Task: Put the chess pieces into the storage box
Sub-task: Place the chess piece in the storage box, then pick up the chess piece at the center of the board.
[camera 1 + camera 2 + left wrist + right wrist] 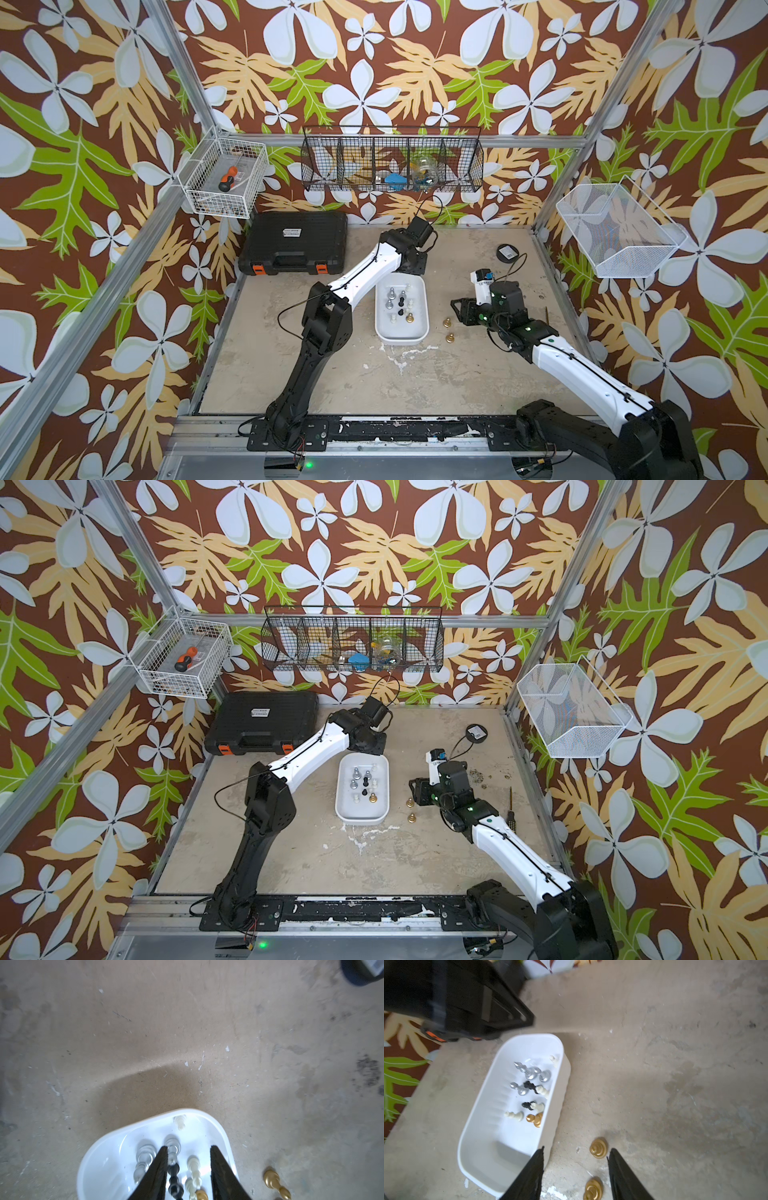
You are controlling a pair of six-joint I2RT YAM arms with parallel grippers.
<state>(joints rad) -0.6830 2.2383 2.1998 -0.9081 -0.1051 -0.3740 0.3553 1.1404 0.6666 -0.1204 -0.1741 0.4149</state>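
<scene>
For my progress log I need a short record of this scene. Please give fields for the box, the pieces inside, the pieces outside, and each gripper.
storage box: mid table, no lid
chess pieces in box: ten; three silver, two black, four cream, one gold
two gold pieces: upright on the table beside the box, on the right arm's side
left gripper: open, over the box's far end, holding nothing
right gripper: open, above the two gold pieces, holding nothing
task: not finished
</scene>
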